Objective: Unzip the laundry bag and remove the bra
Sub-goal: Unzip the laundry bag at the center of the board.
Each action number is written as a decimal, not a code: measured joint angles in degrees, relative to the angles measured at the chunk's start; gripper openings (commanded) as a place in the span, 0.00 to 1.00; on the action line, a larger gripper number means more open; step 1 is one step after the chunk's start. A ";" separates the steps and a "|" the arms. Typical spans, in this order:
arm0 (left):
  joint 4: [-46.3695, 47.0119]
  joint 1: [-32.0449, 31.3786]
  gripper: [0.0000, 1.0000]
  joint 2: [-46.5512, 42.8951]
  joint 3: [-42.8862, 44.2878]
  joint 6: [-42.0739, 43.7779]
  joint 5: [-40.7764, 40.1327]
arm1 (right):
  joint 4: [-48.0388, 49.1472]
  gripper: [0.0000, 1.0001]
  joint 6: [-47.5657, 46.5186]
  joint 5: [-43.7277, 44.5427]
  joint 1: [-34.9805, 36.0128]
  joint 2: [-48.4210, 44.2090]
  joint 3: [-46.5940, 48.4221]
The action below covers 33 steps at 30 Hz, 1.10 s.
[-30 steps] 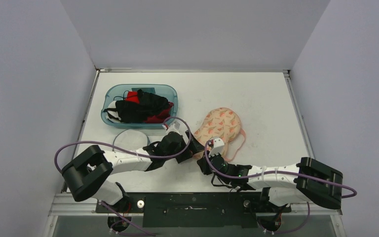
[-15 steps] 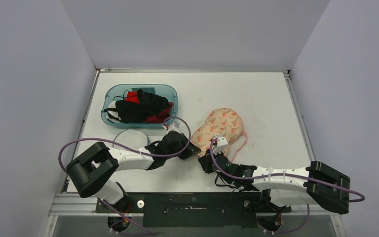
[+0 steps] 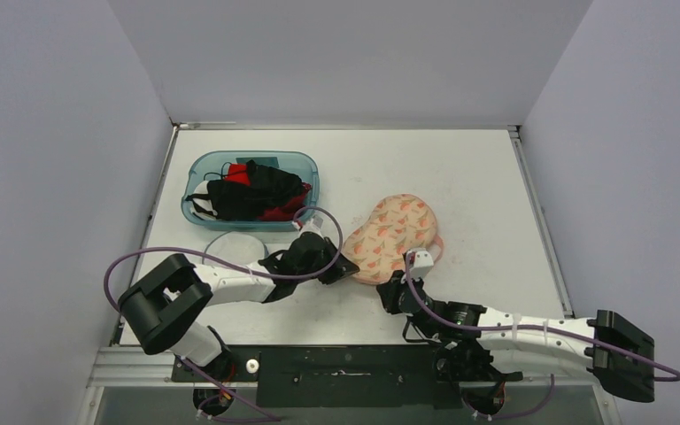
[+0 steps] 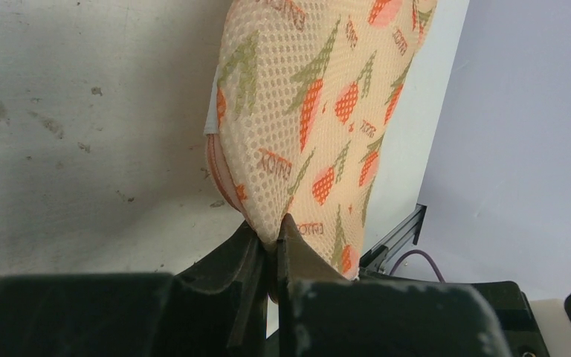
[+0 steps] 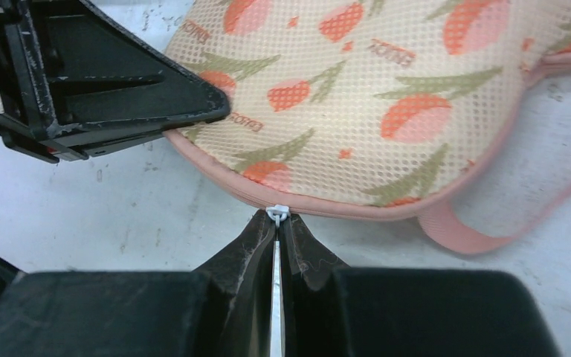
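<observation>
The laundry bag [image 3: 400, 232] is a peach mesh pouch with an orange and green print and pink trim, lying mid-table. My left gripper [image 3: 347, 266] is shut on its left corner, with mesh pinched between the fingers [image 4: 273, 232]. My right gripper [image 3: 390, 285] sits at the bag's near edge, shut on the small white zipper pull [image 5: 277, 213] on the pink seam. In the right wrist view the bag [image 5: 386, 82] fills the top and a pink loop [image 5: 461, 236] trails off to the right. The bra is hidden.
A teal tub [image 3: 312, 174] holding black and red garments stands at the back left. A flat white round piece [image 3: 233, 245] lies just in front of it, beside my left arm. Walls close in the table on three sides.
My left gripper has shut on the bag's corner. My right gripper has slid to the right along the bag's near edge with the zipper pull, and the right arm has stretched out to the right.
</observation>
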 measured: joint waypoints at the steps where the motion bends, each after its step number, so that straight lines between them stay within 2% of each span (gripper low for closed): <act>1: -0.39 0.04 0.00 0.00 0.22 0.90 0.26 | -1.46 0.05 0.52 0.68 0.00 -1.11 -0.11; 6: -4.20 1.51 0.00 -0.15 3.45 7.32 3.21 | -4.96 0.05 0.76 2.54 1.33 -4.81 -0.33; 11: -11.85 4.02 0.01 -0.13 9.03 16.26 6.62 | -3.32 0.05 0.44 3.82 4.46 -2.38 -0.39; 12: -13.84 4.50 0.09 0.17 10.56 17.77 7.15 | -2.19 0.05 0.35 4.37 5.20 -0.94 -0.39; 13: -15.67 4.96 0.25 0.76 12.31 19.12 7.43 | -0.79 0.05 0.20 4.96 5.79 0.76 -0.37; 15: -18.60 5.53 0.63 2.43 15.50 21.53 7.50 | 2.10 0.05 -0.22 5.84 6.27 4.79 -0.13; 16: -19.52 5.84 0.77 3.17 16.72 22.45 6.97 | 3.15 0.05 -0.48 5.95 6.40 6.78 0.13; 18: -20.65 6.93 0.94 3.67 17.77 23.50 5.20 | 4.66 0.05 -0.90 5.81 6.75 10.45 0.79; 19: -21.29 7.54 0.97 3.48 17.70 23.28 4.15 | 5.70 0.05 -1.09 5.55 6.75 12.15 1.20; 22: -21.79 8.44 0.96 1.09 14.99 22.32 2.29 | 8.04 0.05 -2.08 4.98 6.60 14.97 2.62; 25: -22.29 8.28 0.96 -5.22 8.63 19.80 1.68 | 11.17 0.05 -2.86 3.23 5.55 17.09 4.35; 30: -19.15 6.60 0.96 -16.79 -3.87 11.37 1.25 | 14.36 0.05 -4.81 -0.74 3.76 20.20 6.99; 33: -16.61 4.70 0.96 -18.60 -8.41 6.34 1.07 | 15.80 0.05 -6.19 -3.26 2.89 22.43 8.59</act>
